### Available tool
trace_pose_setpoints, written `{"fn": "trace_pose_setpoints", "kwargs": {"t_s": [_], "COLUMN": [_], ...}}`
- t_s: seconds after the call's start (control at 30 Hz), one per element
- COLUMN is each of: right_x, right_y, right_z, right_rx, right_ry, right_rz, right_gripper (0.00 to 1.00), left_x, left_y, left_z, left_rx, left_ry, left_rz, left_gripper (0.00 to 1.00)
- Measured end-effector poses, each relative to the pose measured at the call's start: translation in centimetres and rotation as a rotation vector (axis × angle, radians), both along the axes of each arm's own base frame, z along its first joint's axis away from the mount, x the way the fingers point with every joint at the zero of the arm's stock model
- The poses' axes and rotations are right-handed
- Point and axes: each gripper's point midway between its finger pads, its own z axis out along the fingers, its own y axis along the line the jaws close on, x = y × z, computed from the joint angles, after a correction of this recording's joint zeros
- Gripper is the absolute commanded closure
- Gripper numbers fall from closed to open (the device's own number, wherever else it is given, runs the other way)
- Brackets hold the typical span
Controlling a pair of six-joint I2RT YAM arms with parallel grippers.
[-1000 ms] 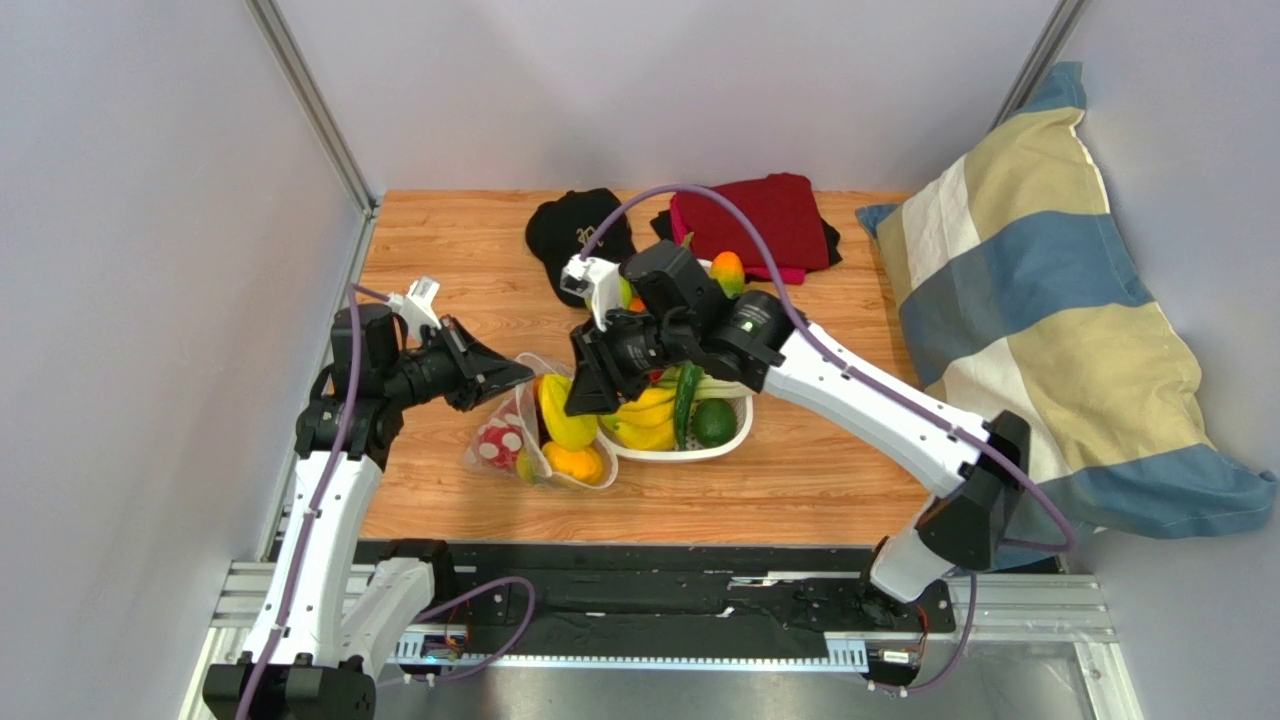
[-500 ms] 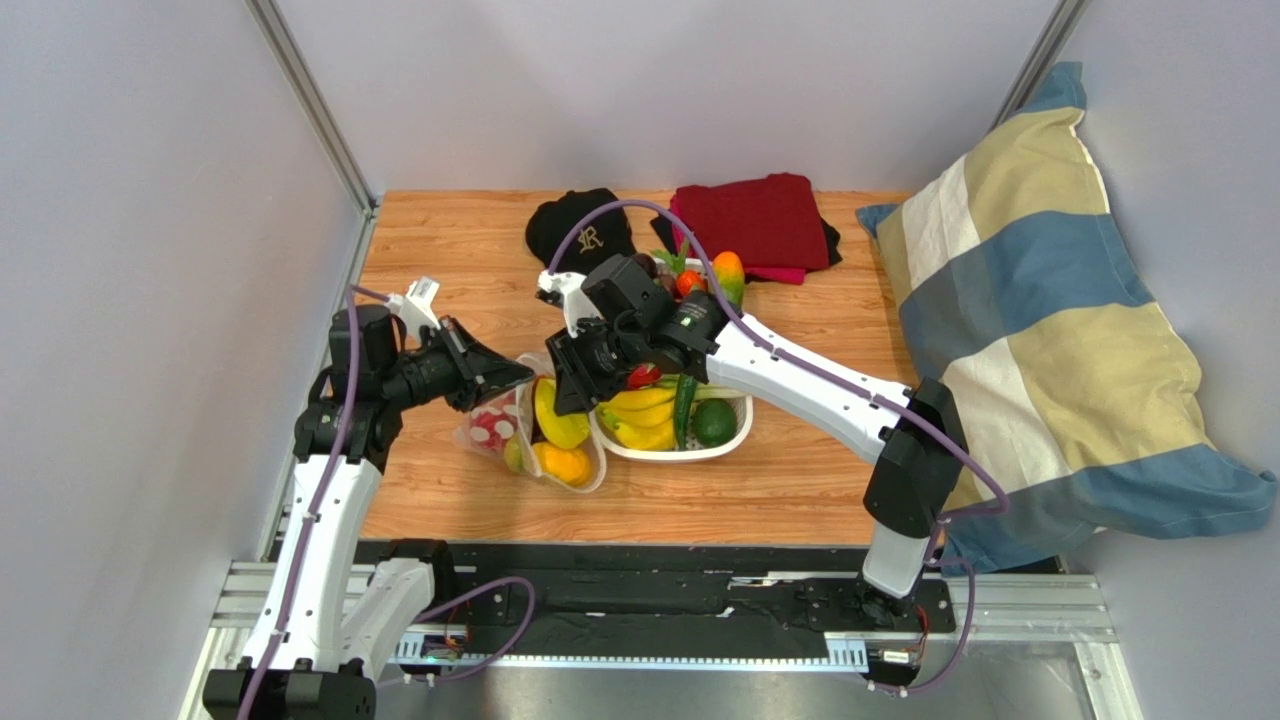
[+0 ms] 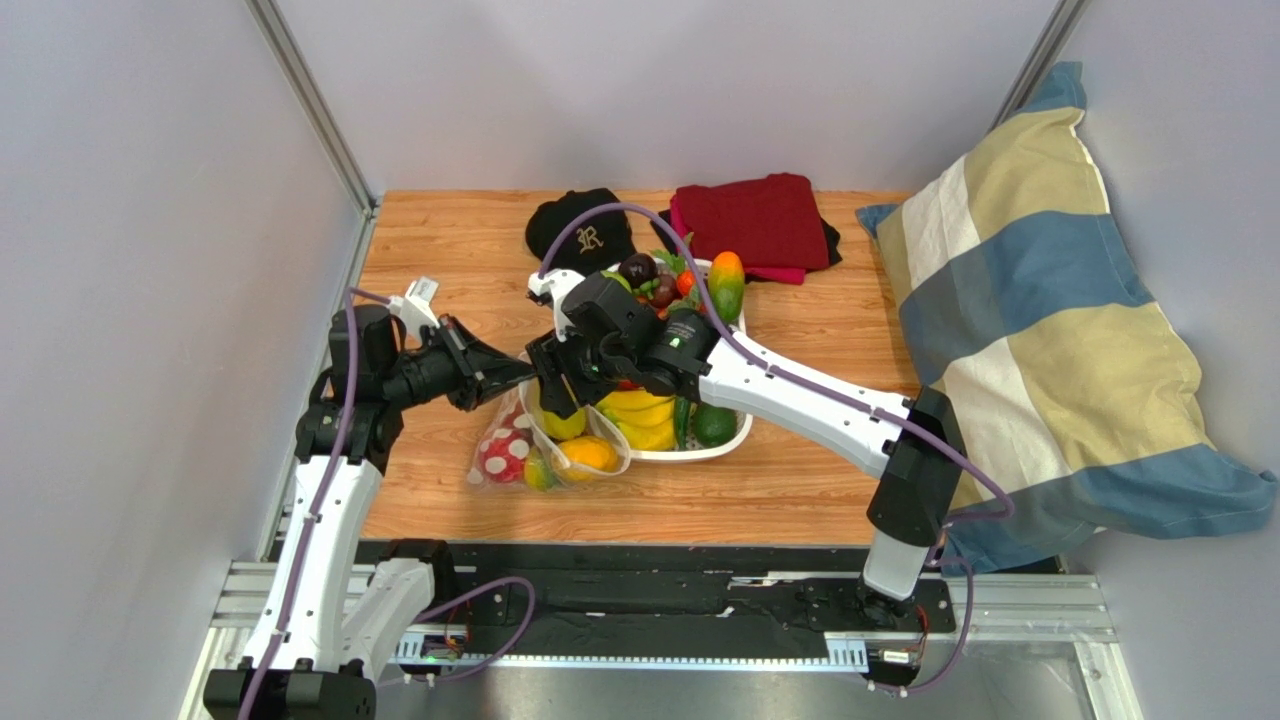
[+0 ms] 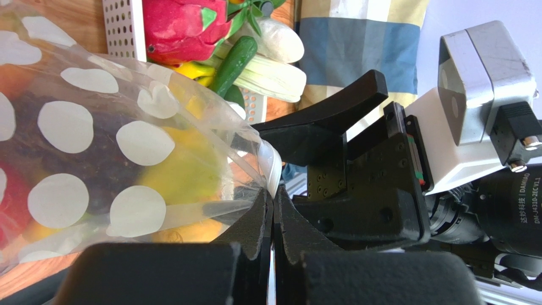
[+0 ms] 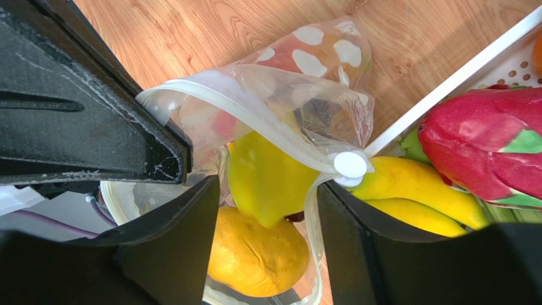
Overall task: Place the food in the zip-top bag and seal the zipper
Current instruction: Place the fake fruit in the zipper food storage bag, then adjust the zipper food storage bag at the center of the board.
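The zip-top bag (image 3: 511, 447), clear with white dots, lies left of the white tray (image 3: 732, 446). It holds a yellow piece (image 5: 267, 181), an orange piece (image 5: 254, 254) and something red. My left gripper (image 3: 504, 375) is shut on the bag's zipper edge (image 4: 270, 175), holding the mouth up. My right gripper (image 3: 549, 393) is open and empty, its jaws straddling the open mouth right above the yellow and orange pieces (image 5: 266, 210). The zipper strip (image 5: 254, 117) ends in a white slider (image 5: 350, 165). The tray still holds bananas (image 3: 646, 417), a green fruit (image 3: 715, 423) and a red dragon fruit (image 5: 483, 143).
A black cap (image 3: 579, 225) and a folded red cloth (image 3: 759, 218) lie at the table's back. A striped pillow (image 3: 1037, 300) leans at the right. An orange-green fruit (image 3: 726, 282) sits at the tray's far end. Grey walls close in on the left.
My right gripper has moved down over the bag's mouth. The bag's lower part has slid a little right. The left gripper keeps its hold.
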Motion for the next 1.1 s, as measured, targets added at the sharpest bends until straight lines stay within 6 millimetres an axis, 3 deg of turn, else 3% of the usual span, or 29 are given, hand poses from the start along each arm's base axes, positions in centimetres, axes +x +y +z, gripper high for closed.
{"fn": "trace_pose_setpoints", "kwargs": {"t_s": [0.1,0.2,0.33,0.43,0.5,0.6,0.8,0.83,0.87,0.93,0.97,1.03,1.1], "right_x": [-0.1,-0.5,-1.1,-1.4,-1.7,-2.5,-3.8,-4.0,-4.1,-4.3,-4.3,-4.4,-4.4], "right_y": [-0.3,-1.7,-4.5,-6.9,-7.9,-8.1,-6.3,-6.0,-5.8,-5.3,-5.2,-4.8,-4.5], "right_z": [0.4,1.6,4.5,5.3,4.7,2.2,-2.8,-3.3,-3.7,-4.0,-4.1,-4.0,-3.7], "right_rx": [0.002,0.008,0.051,0.063,0.057,0.025,-0.034,-0.038,-0.039,-0.036,-0.033,-0.022,-0.009], "right_ry": [-0.018,-0.042,-0.092,-0.110,-0.095,-0.034,0.117,0.137,0.153,0.173,0.177,0.193,0.195], "right_rz": [0.003,0.016,0.027,0.032,0.050,0.095,0.189,0.198,0.205,0.218,0.221,0.218,0.226], "right_gripper": [0.22,0.19,0.16,0.17,0.18,0.18,0.24,0.28,0.41,0.56,0.77,0.98,1.00], "left_x": [-0.1,-0.2,-0.3,-0.4,-0.5,-0.5,-0.8,-0.9,-1.0,-1.1,-1.2,-1.3,-1.4], "left_y": [-0.1,-0.1,-0.2,-0.2,-0.3,-0.3,-0.3,-0.3,-0.3,-0.3,-0.3,-0.3,-0.3], "left_z": [0.1,0.2,0.3,0.4,0.4,0.4,0.9,1.0,1.1,1.2,1.2,1.2,1.1], "left_rx": [-0.010,-0.014,-0.017,-0.021,-0.023,-0.022,-0.008,-0.006,-0.004,-0.001,0.000,0.006,0.016], "left_ry": [0.006,0.004,0.003,0.004,0.003,0.002,-0.018,-0.024,-0.029,-0.035,-0.037,-0.041,-0.045], "left_rz": [-0.003,-0.005,-0.009,-0.013,-0.016,-0.020,-0.029,-0.031,-0.034,-0.041,-0.044,-0.051,-0.059], "left_gripper": [1.00,1.00,1.00,1.00,1.00,1.00,1.00,1.00,1.00,1.00,1.00,1.00,1.00]}}
